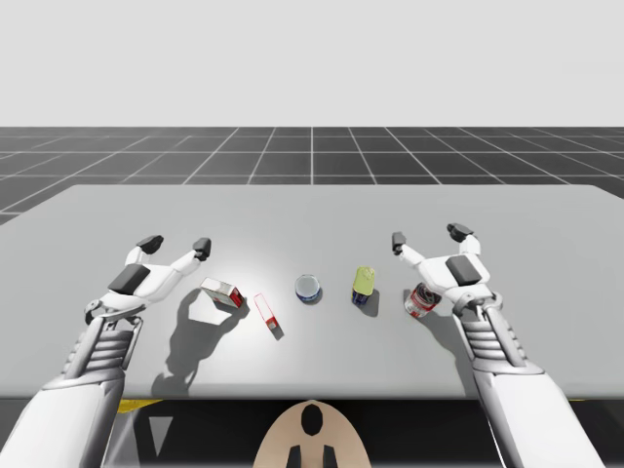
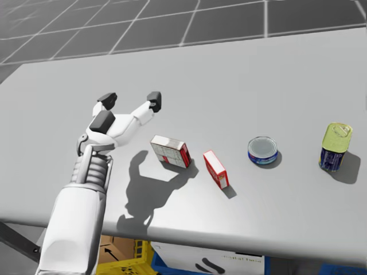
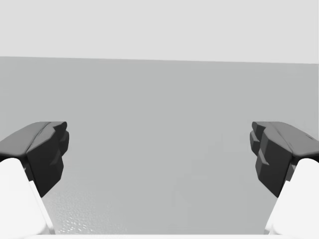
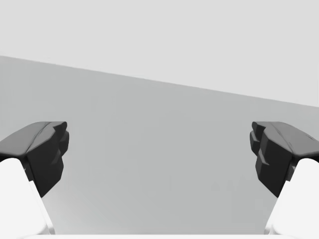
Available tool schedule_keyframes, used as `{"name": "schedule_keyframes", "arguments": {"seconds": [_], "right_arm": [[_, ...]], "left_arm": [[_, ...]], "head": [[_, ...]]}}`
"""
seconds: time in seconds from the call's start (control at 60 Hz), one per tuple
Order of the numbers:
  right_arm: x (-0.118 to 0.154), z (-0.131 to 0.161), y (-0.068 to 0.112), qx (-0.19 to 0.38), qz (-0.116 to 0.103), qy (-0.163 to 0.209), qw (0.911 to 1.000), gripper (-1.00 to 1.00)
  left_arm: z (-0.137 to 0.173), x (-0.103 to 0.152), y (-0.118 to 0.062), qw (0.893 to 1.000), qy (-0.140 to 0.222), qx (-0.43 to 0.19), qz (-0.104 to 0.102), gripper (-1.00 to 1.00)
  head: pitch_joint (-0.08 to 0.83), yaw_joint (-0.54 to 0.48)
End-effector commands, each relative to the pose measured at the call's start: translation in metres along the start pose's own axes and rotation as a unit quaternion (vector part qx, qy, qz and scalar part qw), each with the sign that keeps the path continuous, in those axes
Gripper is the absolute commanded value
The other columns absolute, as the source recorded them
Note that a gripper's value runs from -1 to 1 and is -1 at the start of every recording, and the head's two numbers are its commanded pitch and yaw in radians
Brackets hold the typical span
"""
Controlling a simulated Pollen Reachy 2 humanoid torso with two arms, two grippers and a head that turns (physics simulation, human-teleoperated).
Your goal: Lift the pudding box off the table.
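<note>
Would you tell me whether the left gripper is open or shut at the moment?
Open: the left gripper has its fingers wide apart, with nothing between them.

On the table [image 1: 312, 214] a row runs left to right: wide box [image 1: 222, 292], thin box [image 1: 269, 315] slightly nearer me, flat round can [image 1: 308, 289], oblong can [image 1: 363, 285], upright round can [image 1: 421, 301]. My left gripper [image 1: 175, 244] hangs left of and behind the wide box. My right gripper [image 1: 426, 235] hangs behind the upright round can.
</note>
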Motion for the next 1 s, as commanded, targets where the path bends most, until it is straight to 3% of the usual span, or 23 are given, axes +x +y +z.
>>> {"name": "schedule_keyframes", "arguments": {"seconds": [0.017,0.217,0.267,0.367,0.6,0.65,0.683,0.883,1.0], "right_arm": [[-0.001,0.000,0.002,0.006,0.004,0.004,1.0000,-1.00],[-0.002,0.000,0.002,0.007,0.004,0.006,1.0000,-1.00],[-0.003,0.000,0.002,0.006,0.004,0.006,1.0000,-1.00],[-0.003,0.000,0.003,0.006,0.004,0.007,0.9999,-1.00],[-0.005,-0.001,0.004,0.005,0.005,0.009,0.9999,-1.00],[-0.005,-0.001,0.004,0.005,0.004,0.009,0.9999,-1.00],[-0.005,-0.001,0.003,0.005,0.004,0.008,0.9999,-1.00],[-0.004,-0.001,0.003,0.004,0.003,0.005,1.0000,-1.00],[-0.004,0.000,0.003,0.003,0.002,0.003,1.0000,-1.00]], "left_arm": [[0.000,0.000,0.000,1.000,0.000,-0.001,0.000,-1.00],[0.002,-0.001,-0.006,1.000,0.001,-0.002,0.000,-1.00],[0.004,0.000,-0.010,1.000,0.005,-0.003,0.012,-1.00],[0.015,0.006,-0.020,1.000,0.013,-0.013,0.001,-1.00],[0.058,0.011,-0.040,0.996,0.074,-0.051,0.001,-1.00],[0.067,0.007,-0.044,0.994,0.091,-0.059,0.006,-1.00],[0.074,0.000,-0.048,0.995,0.091,-0.047,0.022,-1.00],[0.093,-0.035,-0.056,0.989,0.133,-0.061,0.022,-1.00],[0.092,-0.056,-0.057,0.989,0.139,-0.051,0.026,-1.00]], "head": [[0.669,0.34],[0.674,0.35],[0.670,0.35],[0.671,0.35],[0.674,0.36],[0.675,0.37],[0.675,0.37],[0.680,0.37],[0.682,0.36]]}}
